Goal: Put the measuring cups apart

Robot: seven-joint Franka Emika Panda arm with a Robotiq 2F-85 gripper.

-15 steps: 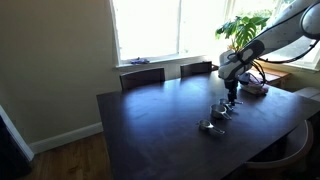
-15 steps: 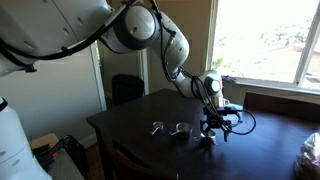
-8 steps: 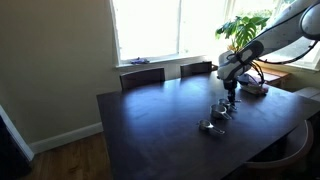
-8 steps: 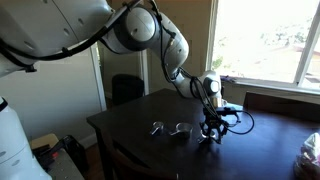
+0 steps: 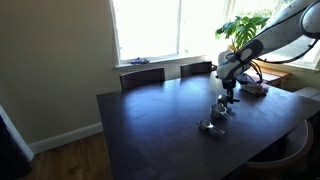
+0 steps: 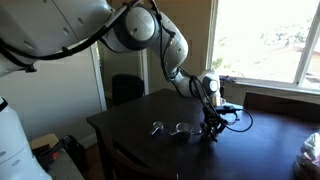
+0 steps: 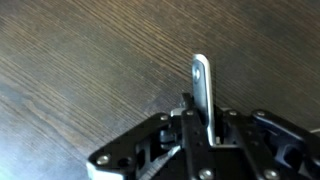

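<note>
A dark wood-grain tabletop (image 5: 150, 125) fills a sunlit room, with a bright window (image 5: 150, 28) behind it, two dark chairs (image 5: 142, 76) pushed in at the far edge and a leafy plant (image 5: 240, 28) in the corner. The robot arm (image 5: 268, 40) reaches in past the plant, its gripper (image 5: 229, 99) pointing down at a tilt, low over the tabletop. In the wrist view, the jaws are clamped on the flat metal handle (image 7: 202, 82) of one measuring cup, and the handle's rounded end juts out over the wood grain. The cup's bowl is hidden beneath the gripper (image 7: 203, 118). Two other measuring cups (image 6: 157, 127) (image 6: 180, 129) sit on the tabletop near each other, just beside the gripper (image 6: 210, 128). In an exterior view the nearest loose cup (image 5: 207, 126) lies towards the tabletop's near edge. Nothing stands between the cups.
</note>
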